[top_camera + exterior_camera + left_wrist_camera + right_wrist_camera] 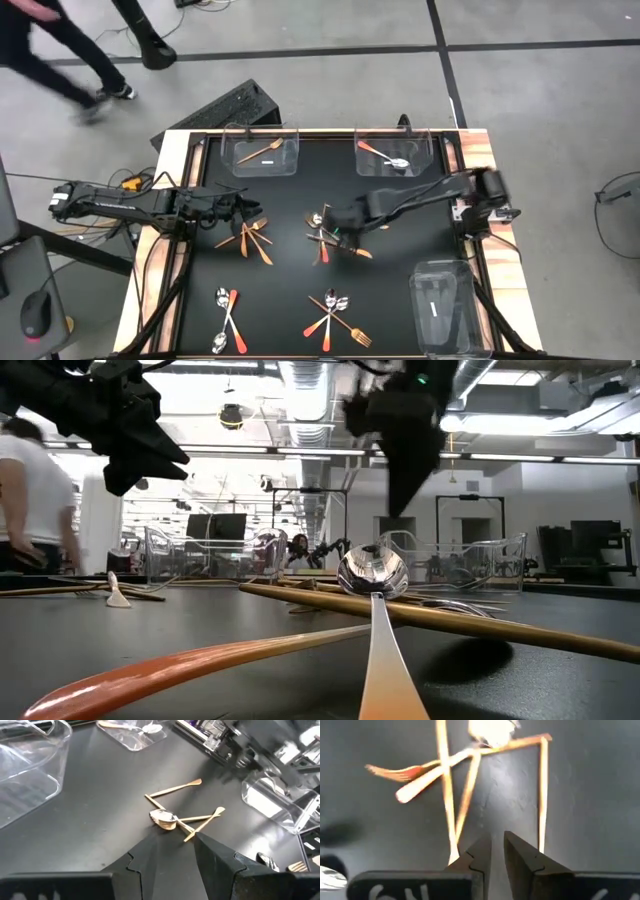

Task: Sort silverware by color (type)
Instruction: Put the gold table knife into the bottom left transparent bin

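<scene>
The silverware lies in several small piles on the black table (400, 220). One pile of gold sticks, a fork and spoons (324, 238) lies at the centre, and my right gripper (337, 228) hangs above it. Its fingers (520, 855) point down, narrowly open, with nothing between them. The same pile (470, 755) shows beyond them. My left gripper (254, 208) waits open at the table's left, above a second pile of a copper-coloured fork and knives. Its view looks past the open gripper (175, 847) toward the centre pile (176, 818).
Clear bins stand at the far left (286, 165) with a fork inside, far right (432, 160) with a spoon inside, and near right (446, 308). More piles lie at the near left (226, 320) and near centre (335, 318). A person walks beyond the table (60, 45).
</scene>
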